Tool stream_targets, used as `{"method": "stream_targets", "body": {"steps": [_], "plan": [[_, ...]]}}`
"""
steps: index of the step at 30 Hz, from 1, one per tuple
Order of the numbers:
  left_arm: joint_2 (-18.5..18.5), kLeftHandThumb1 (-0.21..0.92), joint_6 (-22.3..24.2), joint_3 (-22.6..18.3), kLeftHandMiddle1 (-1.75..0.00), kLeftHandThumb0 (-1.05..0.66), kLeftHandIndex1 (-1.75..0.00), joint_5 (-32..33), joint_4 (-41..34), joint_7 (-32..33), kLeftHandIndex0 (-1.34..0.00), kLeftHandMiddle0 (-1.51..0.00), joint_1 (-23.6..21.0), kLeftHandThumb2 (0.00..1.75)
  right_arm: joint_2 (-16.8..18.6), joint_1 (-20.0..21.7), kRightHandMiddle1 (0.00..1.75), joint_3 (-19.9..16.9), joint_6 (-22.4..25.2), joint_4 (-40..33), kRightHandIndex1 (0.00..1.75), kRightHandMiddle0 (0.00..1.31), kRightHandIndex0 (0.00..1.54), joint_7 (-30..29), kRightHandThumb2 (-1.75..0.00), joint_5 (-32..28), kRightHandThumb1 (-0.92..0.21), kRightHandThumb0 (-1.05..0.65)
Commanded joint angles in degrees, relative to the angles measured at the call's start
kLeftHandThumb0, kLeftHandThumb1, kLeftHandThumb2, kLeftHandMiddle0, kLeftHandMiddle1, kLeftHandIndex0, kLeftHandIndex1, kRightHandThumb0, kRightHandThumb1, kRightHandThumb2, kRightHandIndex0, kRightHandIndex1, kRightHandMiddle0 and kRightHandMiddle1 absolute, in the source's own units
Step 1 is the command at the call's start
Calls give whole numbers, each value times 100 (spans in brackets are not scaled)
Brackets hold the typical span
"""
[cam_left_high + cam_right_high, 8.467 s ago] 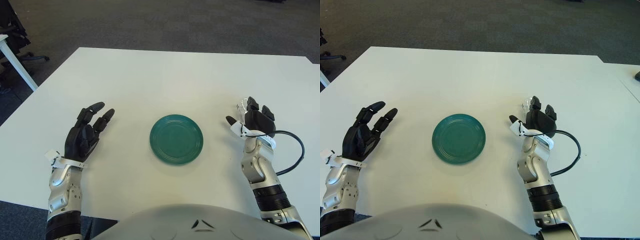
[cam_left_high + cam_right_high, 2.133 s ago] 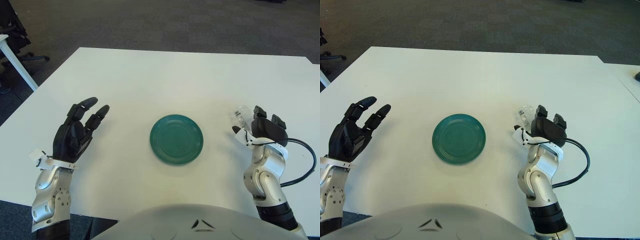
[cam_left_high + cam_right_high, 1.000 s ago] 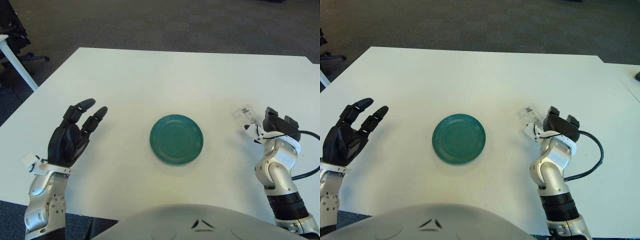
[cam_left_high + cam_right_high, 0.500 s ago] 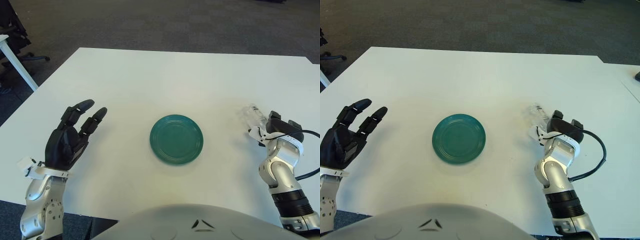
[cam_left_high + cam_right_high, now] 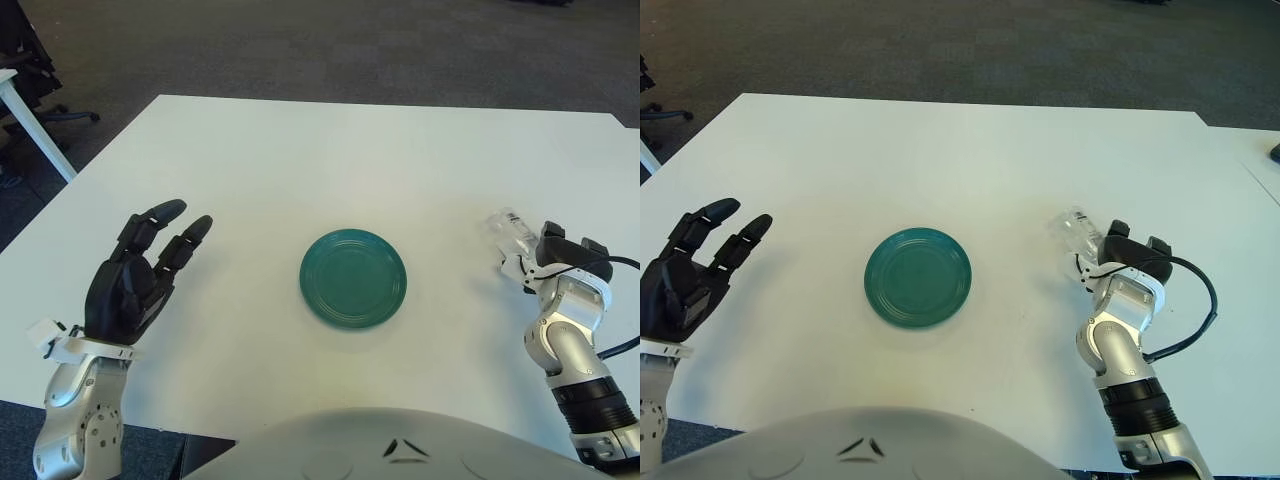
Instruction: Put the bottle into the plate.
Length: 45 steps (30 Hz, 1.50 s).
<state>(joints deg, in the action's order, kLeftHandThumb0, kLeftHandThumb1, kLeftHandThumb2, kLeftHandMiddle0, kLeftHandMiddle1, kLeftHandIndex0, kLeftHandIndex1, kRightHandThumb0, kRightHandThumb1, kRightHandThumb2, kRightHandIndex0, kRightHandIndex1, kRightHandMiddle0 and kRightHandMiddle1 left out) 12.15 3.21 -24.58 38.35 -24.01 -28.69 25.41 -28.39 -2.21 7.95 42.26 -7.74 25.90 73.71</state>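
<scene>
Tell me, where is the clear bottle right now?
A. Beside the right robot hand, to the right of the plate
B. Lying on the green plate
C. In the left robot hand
A: the clear bottle shows by the right robot hand, while the green plate holds nothing.

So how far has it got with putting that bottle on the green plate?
Nothing looks finished: the round green plate holds nothing. In hand: the clear plastic bottle shows at the right hand, far to the plate's right; I cannot tell whether it is gripped. The left hand is open, left of the plate. Left: carrying the bottle over.
</scene>
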Motion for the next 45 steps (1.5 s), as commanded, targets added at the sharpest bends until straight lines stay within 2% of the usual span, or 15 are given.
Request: {"method": "stream_targets", "body": {"steps": [1,7,10,13,14,15,16,18,19,21,24,27,31,37,45], "plan": [[47,92,41,-51,-29,-61,-110,75,-65,48,-9,-41,19,48,-105,-71,1,56,-76,155,2,2,4,46,-83,-28,-92,-105],[40,92,62,-51,-29,-61,-110,115,-206,81,-9,-41,122,48,-237,-95,5,54,-211,222,7,6,16,-25,-82,-81,-92,-105],[38,92,66,-47,-29,-61,-110,129,-250,94,-9,-41,158,48,-240,-114,37,25,-255,244,7,2,25,-214,-79,-120,-92,-105],[36,92,72,-41,-29,-61,-110,140,-297,109,-9,-41,192,48,-157,-146,55,-62,-272,247,9,1,30,-595,-76,-201,-92,-105],[35,92,73,-39,-29,-61,-110,142,-310,115,-9,-41,201,48,-119,-155,86,-97,-274,250,49,0,31,-749,-68,-241,-92,-104],[35,92,75,-36,-29,-61,-110,144,-317,119,-9,-41,206,48,-70,-161,106,-140,-286,262,81,0,28,-944,-64,-298,-92,-104],[33,92,76,-34,-29,-61,-110,148,-340,125,-9,-41,224,48,-22,-179,131,-200,-323,262,113,12,39,-1152,-57,-383,-92,-100],[32,92,77,-30,-29,-61,-110,155,-366,133,-9,-41,245,48,23,-200,152,-262,-375,269,143,32,52,-1391,-48,-494,-92,-94],[33,92,76,-29,-29,-61,-110,157,-372,136,-9,-41,250,48,67,-209,157,-307,-404,270,149,36,55,-1524,-47,-583,-92,-92],[27,92,73,-24,-29,-61,-110,159,-389,138,-9,-41,270,48,201,-251,167,-421,-486,234,164,53,68,-1849,-40,-798,-92,-84],[26,92,72,-21,-29,-61,-110,162,-399,141,-9,-41,281,48,336,-303,172,-525,-593,173,171,66,78,-2228,-38,-1033,-89,-74],[20,92,73,-13,-29,-61,-110,160,-420,149,-9,-41,294,48,463,-338,174,-641,-686,126,174,81,89,-2559,-68,-1257,-71,-59],[10,92,68,2,-29,-61,-110,152,-437,158,-9,-41,307,48,573,-335,174,-719,-700,139,174,95,104,-2798,-96,-1445,-57,-48],[9,92,59,24,-29,-61,-110,146,-450,176,-9,-41,318,48,612,-310,175,-743,-659,159,175,104,120,-2903,-112,-1587,-52,-44],[11,92,60,33,-29,-61,-110,145,-458,188,-9,-41,318,48,619,-319,175,-755,-642,113,175,108,129,-2957,-119,-1708,-49,-41]]}}
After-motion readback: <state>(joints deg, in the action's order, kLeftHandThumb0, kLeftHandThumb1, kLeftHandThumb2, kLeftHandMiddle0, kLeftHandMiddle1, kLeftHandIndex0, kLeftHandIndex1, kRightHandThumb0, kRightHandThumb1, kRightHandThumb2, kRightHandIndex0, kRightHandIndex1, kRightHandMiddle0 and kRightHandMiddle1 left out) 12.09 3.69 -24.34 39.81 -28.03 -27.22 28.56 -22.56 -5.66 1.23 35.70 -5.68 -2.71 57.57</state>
